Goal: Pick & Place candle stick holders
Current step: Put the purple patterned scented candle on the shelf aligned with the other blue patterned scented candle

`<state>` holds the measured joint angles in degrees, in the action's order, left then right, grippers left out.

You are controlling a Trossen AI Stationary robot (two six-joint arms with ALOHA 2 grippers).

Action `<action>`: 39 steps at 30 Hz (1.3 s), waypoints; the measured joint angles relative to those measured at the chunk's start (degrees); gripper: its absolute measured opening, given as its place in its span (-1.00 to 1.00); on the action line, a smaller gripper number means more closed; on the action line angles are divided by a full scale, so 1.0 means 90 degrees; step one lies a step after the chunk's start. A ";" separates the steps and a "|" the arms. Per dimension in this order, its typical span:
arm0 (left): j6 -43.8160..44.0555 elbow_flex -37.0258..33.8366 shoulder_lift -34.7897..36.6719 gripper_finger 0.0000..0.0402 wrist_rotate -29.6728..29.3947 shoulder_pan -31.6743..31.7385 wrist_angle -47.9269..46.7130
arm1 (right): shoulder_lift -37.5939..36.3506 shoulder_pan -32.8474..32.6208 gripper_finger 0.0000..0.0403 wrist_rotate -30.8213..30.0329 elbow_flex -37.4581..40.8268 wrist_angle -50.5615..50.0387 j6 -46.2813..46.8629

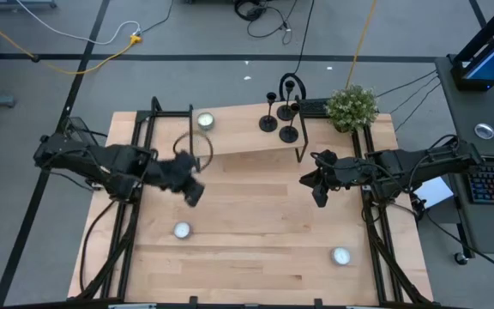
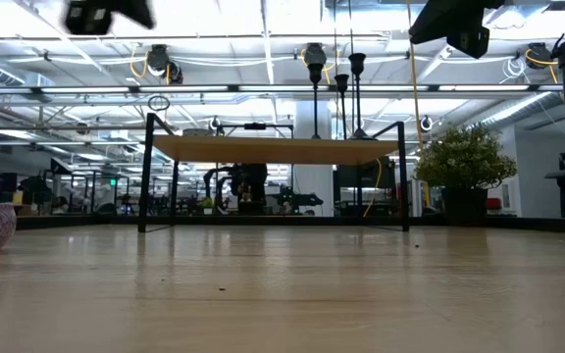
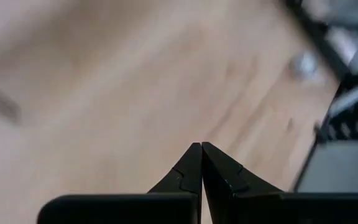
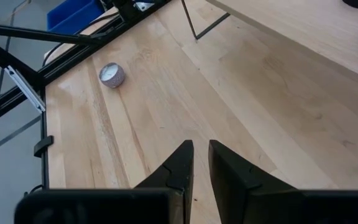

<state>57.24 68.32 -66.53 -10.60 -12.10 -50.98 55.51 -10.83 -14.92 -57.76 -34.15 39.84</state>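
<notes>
Three matte-black candle stick holders (image 1: 280, 120) stand upright on their disc bases at the right end of a low wooden shelf (image 1: 238, 142) at the table's far side. In the low view they (image 2: 341, 93) rise above the shelf top (image 2: 273, 149). My left gripper (image 1: 192, 190) hovers shut and empty above the table, left of centre; its fingers meet in the left wrist view (image 3: 201, 148). My right gripper (image 1: 319, 194) hovers empty right of centre, near the shelf's right leg, with a narrow gap between its fingers (image 4: 200, 147).
White tealights lie on the shelf's left end (image 1: 205, 121), at the near left (image 1: 182, 229) and at the near right (image 1: 340, 255). A potted plant (image 1: 352, 107) stands at the far right corner. A wire ring (image 1: 197, 148) shows beside my left gripper in the high view.
</notes>
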 joint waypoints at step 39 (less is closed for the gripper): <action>0.0371 -0.0997 -0.2175 0.20 0.0520 -0.1510 -0.2082 | 0.0000 0.0000 -0.78 0.0002 0.0000 0.0127 -0.0173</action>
<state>60.57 59.35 -86.11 -5.92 -25.69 -69.72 55.51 -10.83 -14.90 -57.76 -33.01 38.28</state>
